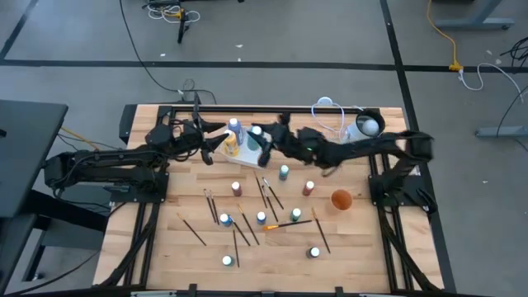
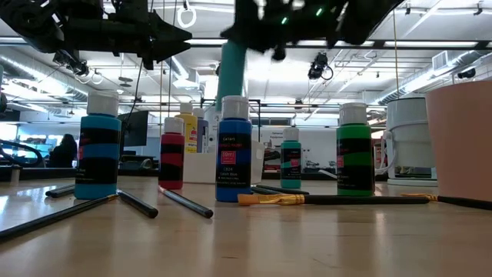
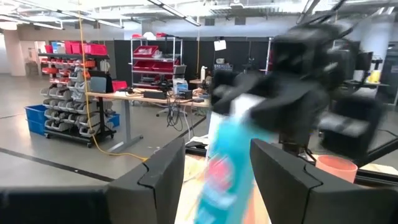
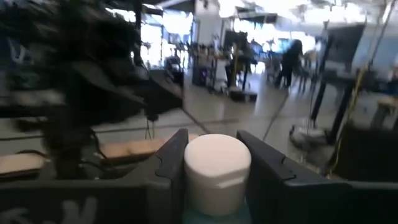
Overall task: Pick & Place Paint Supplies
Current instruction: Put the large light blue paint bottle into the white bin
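A teal paint bottle (image 2: 231, 69) with a white cap (image 1: 256, 131) hangs in the air above the far middle of the table, with my right gripper (image 1: 262, 140) shut on it. My left gripper (image 1: 213, 147) stands open just left of it, beside a white tray (image 1: 245, 153) holding a yellow bottle (image 1: 231, 147). In the left wrist view the teal bottle (image 3: 227, 168) shows beyond my open fingers (image 3: 155, 180), apart from them. More white-capped bottles (image 1: 285, 172) (image 1: 237, 188) stand on the table among thin dark brushes (image 1: 247, 227) and an orange-tipped brush (image 1: 285, 223). My right gripper pinches the teal bottle between its two fingers at the white cap (image 4: 217, 171), one finger on each side. The fingers come roughly level from the table's right side. The bottle hangs below them, cap up, a little tilted, lifted clear of the table.
An orange cup (image 1: 341, 199) stands at the right. A white-and-grey round container (image 1: 367, 126) with a cable sits at the far right corner. Upright bottles (image 2: 98, 146) (image 2: 234, 150) (image 2: 354, 150) and brushes (image 2: 307, 199) are scattered over the table's near half.
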